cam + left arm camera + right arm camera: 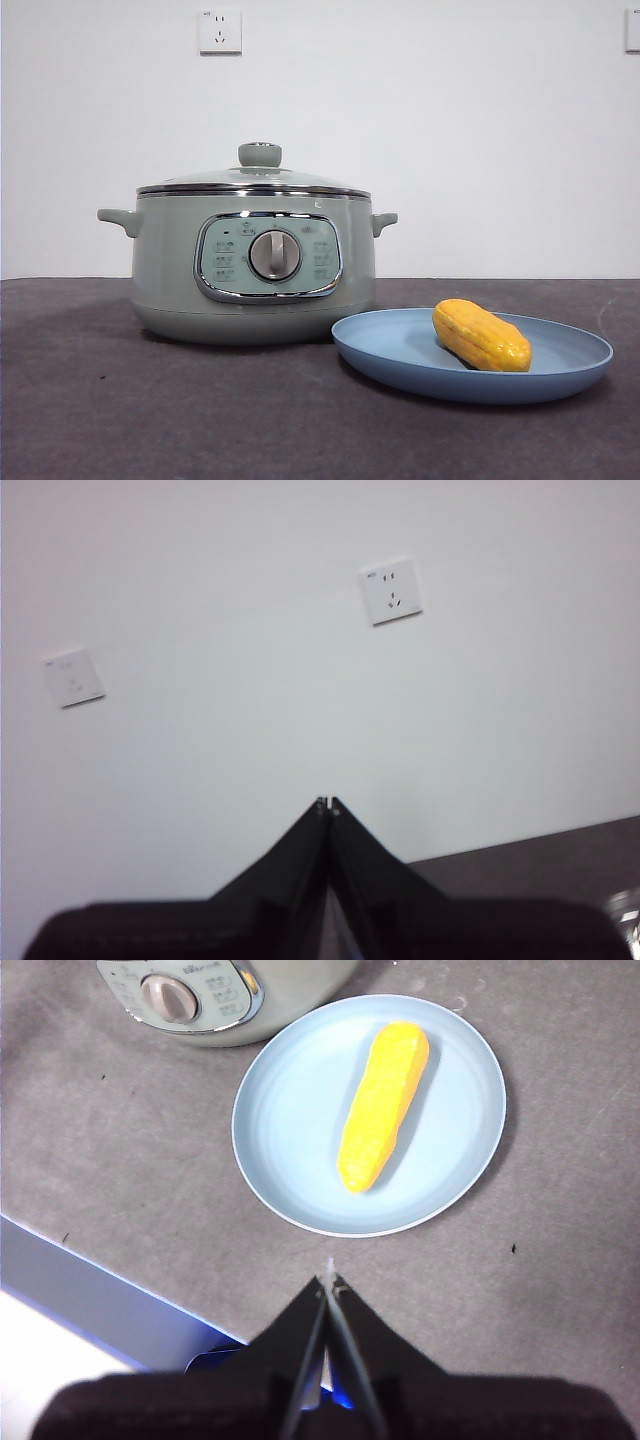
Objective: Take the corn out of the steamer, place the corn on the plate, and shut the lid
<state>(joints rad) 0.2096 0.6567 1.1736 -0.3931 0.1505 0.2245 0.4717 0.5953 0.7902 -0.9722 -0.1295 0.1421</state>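
Altogether one steamer (253,265), one lid (256,178), one plate (575,372), one corn (480,335), all on a dark table (120,410). Lid sat closed on the steamer. Corn lay on the plate, at about 4 o'clock from the steamer in the front view. Left gripper (328,804) was raised toward a wall with two sockets (391,590), jaws pressed together, holding nothing. Right gripper (328,1282) hung over the table near the plate, jaws together, empty. Right wrist view cut off most of the steamer.
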